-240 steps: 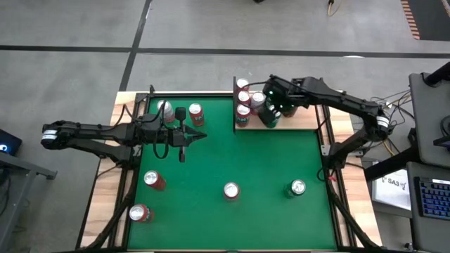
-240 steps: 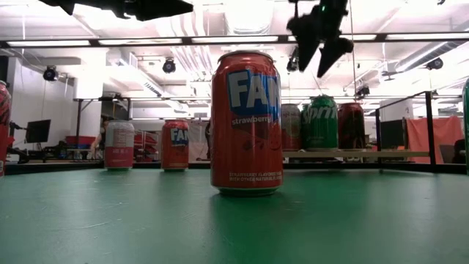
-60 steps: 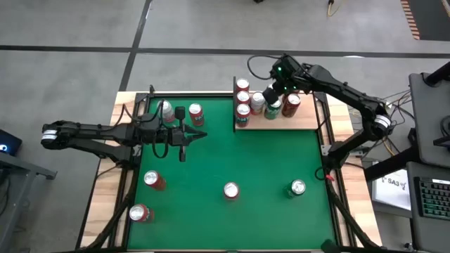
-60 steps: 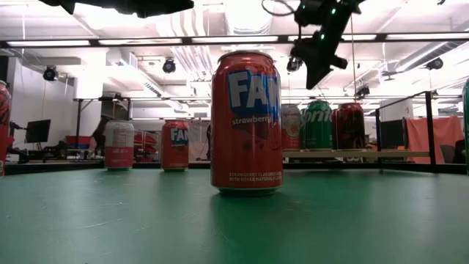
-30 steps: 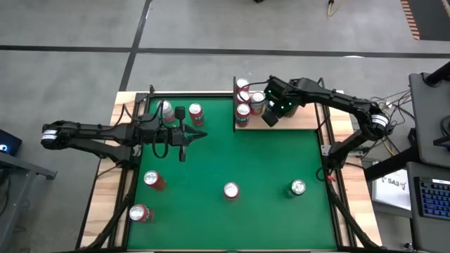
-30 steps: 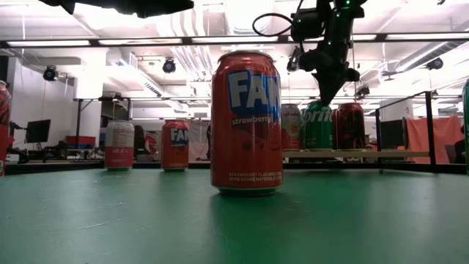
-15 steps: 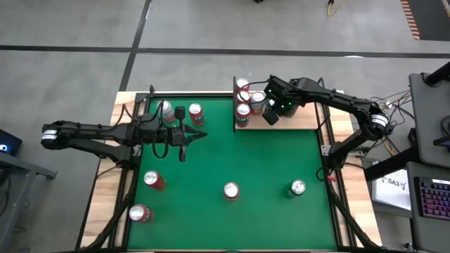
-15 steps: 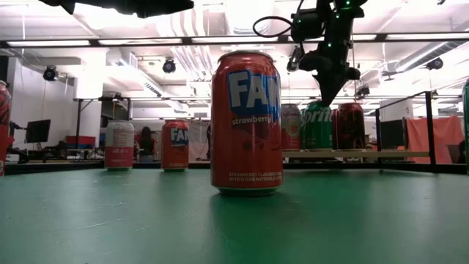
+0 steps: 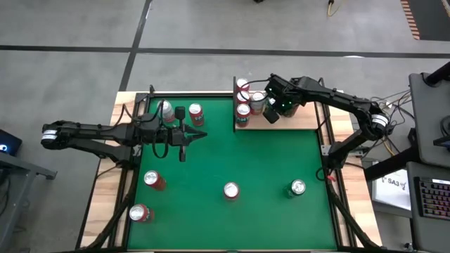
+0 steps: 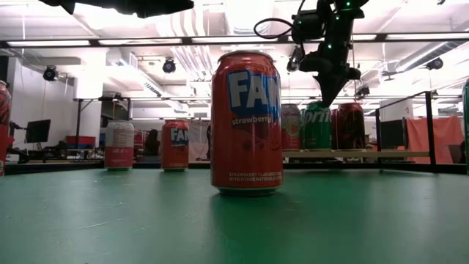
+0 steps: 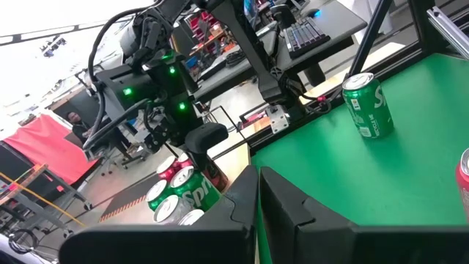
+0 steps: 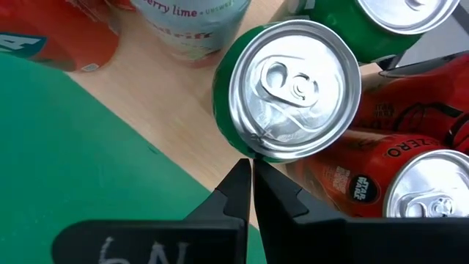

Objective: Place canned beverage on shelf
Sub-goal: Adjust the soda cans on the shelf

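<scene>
The shelf [image 9: 299, 121] is a pale wood board at the table's far right, and several cans stand on it. My right gripper [image 9: 270, 117] is shut. It points steeply down over the shelf's near side, its tips [image 12: 251, 167] at the near rim of a green canned beverage [image 12: 294, 88] that stands upright on the shelf board [image 12: 161, 110]. In the low view the tips [image 10: 327, 101] hang level with that can's top [image 10: 316, 125]. My left gripper [image 9: 203, 135] is shut and empty, level above the table's left half. My right gripper comes from above at a slant, its shut fingertips [image 12: 242, 176] right beside the green can's top rim [image 12: 245, 143] on the can's near side. I cannot tell whether they touch it. The can stands upright on the shelf.
Beside the green can on the shelf are red cans [image 12: 366, 176], another green can [image 12: 410, 18] and a pale can [image 12: 190, 22]. Loose cans stand on the green felt: two at far left [image 9: 195, 114], two at near left [image 9: 153, 180], one near the middle [image 9: 230, 190], a green one [image 9: 298, 187].
</scene>
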Available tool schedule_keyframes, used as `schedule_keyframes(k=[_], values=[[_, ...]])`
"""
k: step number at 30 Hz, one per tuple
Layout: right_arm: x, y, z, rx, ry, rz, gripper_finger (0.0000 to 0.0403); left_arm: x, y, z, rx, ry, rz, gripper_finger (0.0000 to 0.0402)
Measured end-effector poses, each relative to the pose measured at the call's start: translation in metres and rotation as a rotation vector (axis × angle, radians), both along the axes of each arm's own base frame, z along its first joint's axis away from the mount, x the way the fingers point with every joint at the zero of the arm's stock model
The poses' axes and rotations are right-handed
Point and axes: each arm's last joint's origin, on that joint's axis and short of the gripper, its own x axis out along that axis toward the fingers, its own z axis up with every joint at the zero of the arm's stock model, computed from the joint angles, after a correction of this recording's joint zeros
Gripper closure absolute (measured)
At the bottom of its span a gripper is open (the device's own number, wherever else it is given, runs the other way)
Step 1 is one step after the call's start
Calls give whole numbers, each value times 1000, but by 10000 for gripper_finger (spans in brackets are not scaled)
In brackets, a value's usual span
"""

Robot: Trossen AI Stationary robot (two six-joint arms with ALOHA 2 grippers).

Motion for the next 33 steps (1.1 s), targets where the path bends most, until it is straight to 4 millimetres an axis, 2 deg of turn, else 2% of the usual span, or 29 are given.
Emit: schedule_keyframes(k=[6,11,23,28,33], values=[[-2,2,3,-1,-15,-13,394,0,0,0,0,0,0,402],[-8,14,16,-11,-55,-18,394,0,0,0,0,0,0,402],[-13,82,56,-69,-271,89,394,0,0,1,-20,-9,2,402],[-11,111,61,-131,-297,103,394,0,0,1,-48,-12,4,402],[-14,120,59,-115,-268,80,394,0,0,1,-55,-13,5,402]])
